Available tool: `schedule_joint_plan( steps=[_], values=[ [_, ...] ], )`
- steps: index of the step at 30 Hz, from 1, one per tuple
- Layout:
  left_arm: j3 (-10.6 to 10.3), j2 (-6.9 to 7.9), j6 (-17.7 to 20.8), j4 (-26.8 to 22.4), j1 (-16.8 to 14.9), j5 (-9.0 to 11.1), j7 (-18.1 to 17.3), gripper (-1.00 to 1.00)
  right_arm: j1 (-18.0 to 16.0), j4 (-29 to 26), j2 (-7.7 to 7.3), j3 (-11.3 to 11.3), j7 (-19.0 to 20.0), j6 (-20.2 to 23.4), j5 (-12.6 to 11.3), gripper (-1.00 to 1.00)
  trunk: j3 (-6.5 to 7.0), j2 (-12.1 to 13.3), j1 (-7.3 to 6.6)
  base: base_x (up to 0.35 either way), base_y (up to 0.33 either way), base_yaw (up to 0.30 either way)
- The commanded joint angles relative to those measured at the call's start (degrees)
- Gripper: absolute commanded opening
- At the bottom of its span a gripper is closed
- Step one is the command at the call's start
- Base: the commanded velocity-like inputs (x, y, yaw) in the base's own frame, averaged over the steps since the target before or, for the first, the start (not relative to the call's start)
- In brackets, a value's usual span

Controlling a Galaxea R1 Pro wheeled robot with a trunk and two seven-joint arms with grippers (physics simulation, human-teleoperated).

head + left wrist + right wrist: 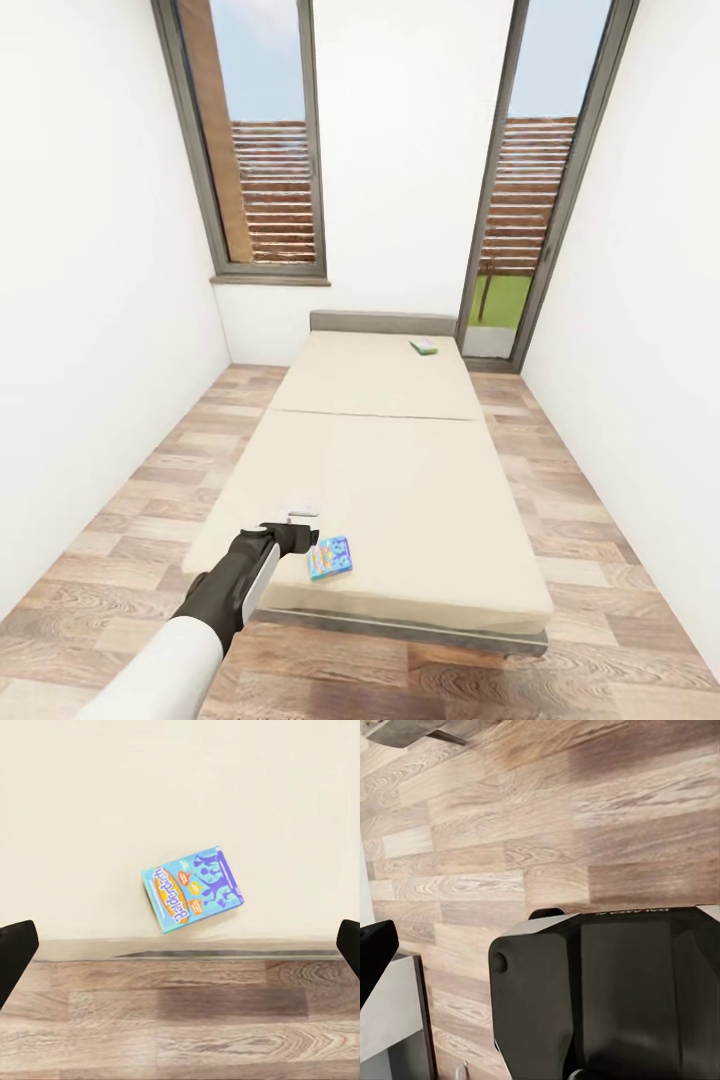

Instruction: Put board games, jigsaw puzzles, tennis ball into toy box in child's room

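The bed (400,470) with its beige mattress runs away from me to a low grey headboard. A blue board game (330,557) printed "Balderdash" lies flat near the bed's foot, a little in from the edge; in the left wrist view this board game (192,890) sits just inside the mattress edge. A second board game (424,346), white and green, lies far off by the headboard. My left gripper (303,508) hovers over the foot of the bed, just left of the blue box, open and empty, with its fingertips (15,952) set wide apart. One finger of my right gripper (375,952) shows over the floor.
Wood-plank floor (590,560) runs along both sides of the bed between white walls. Tall grey-framed windows (265,150) stand behind the headboard. In the right wrist view a dark part of my own body (607,997) sits low over the floor (585,832).
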Motion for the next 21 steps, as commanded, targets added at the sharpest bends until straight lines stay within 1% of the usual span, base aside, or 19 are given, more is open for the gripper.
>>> schedule_joint_plan(
  steps=[1, 6, 10, 15, 21],
  values=[
    [-0.11, 0.01, 0.31, -0.09, -0.04, 0.02, 0.13, 1.0, -0.06, 0.07, -0.03, 0.48, 0.13, -0.33, -0.34, 1.0, -0.22, -0.13, 0.03, 0.019, 0.0, 0.0],
    [-0.16, -0.06, 0.24, -0.09, -0.04, -0.04, 0.17, 1.0, 0.0, 0.08, -0.06, 0.52, 0.13, -0.31, -0.34, 1.0, -0.69, -0.13, 0.03, 0.025, 0.0, 0.0],
    [-0.18, -0.06, 0.24, -0.09, -0.04, -0.07, 0.18, 1.0, 0.01, 0.08, -0.03, 0.56, 0.13, -0.28, -0.33, 1.0, -1.07, -0.13, 0.03, 0.14, 0.065, -0.012],
    [-0.18, -0.01, 0.23, -0.09, -0.04, -0.02, -0.04, 1.0, 0.02, 0.21, -0.03, 0.57, 0.13, -0.33, -0.32, 1.0, -1.54, -0.13, 0.03, 0.163, 0.089, -0.056],
    [-0.21, 0.0, 0.24, -0.09, -0.04, -0.07, -0.13, 1.0, 0.02, 0.32, 0.05, 0.57, 0.13, -0.42, -0.34, 1.0, -2.11, -0.13, 0.03, 0.039, 0.018, -0.075]
  ],
)
